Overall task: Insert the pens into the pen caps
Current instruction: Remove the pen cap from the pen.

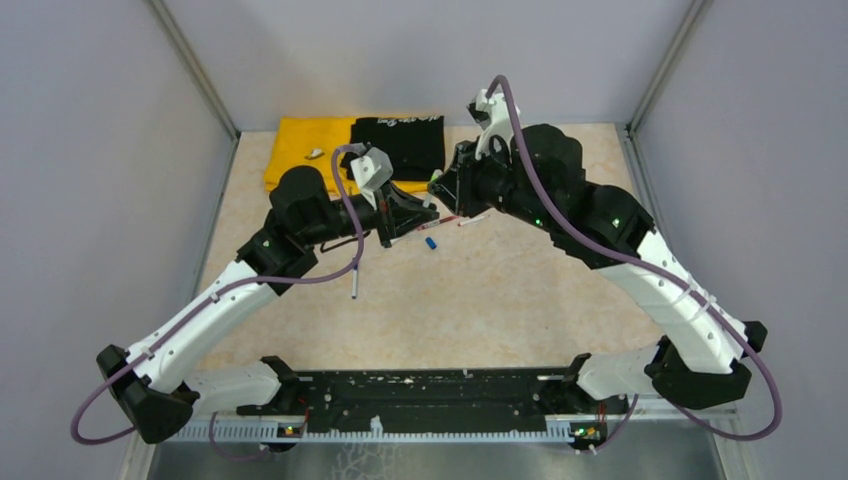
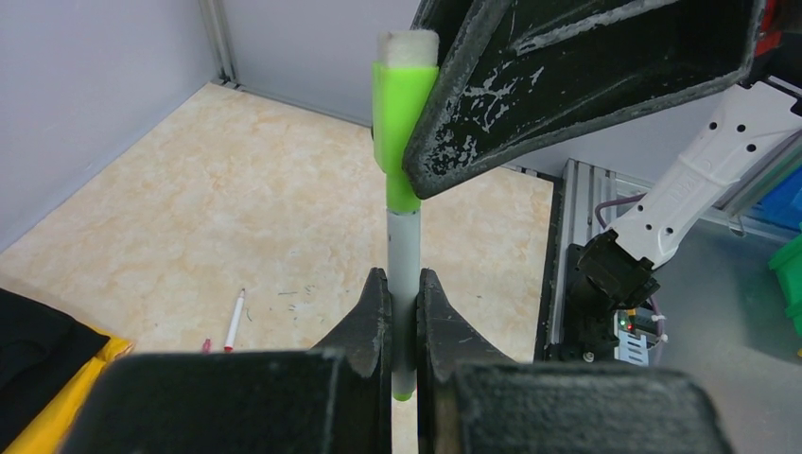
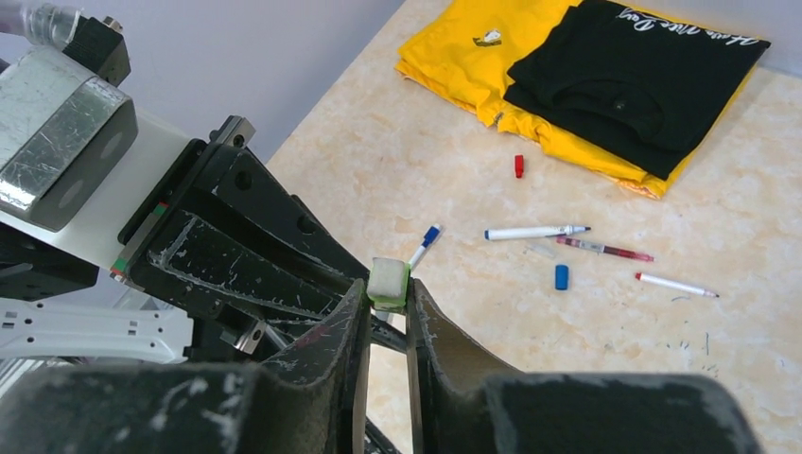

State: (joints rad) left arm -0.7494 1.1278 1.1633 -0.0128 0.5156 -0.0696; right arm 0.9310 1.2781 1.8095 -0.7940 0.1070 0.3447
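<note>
My left gripper is shut on a grey-white pen with a green end and holds it above the table. A bright green pen cap sits on the pen's far end. My right gripper is shut on that green cap. The two grippers meet at mid-table in the top view, the left and the right. On the table lie a blue-ended pen, a white pen, a maroon pen, a red-tipped white pen, a blue cap and a red cap.
A yellow shirt and a black shirt lie folded at the back of the table. The blue-ended pen lies near the left arm. Grey walls close in the left, right and back sides.
</note>
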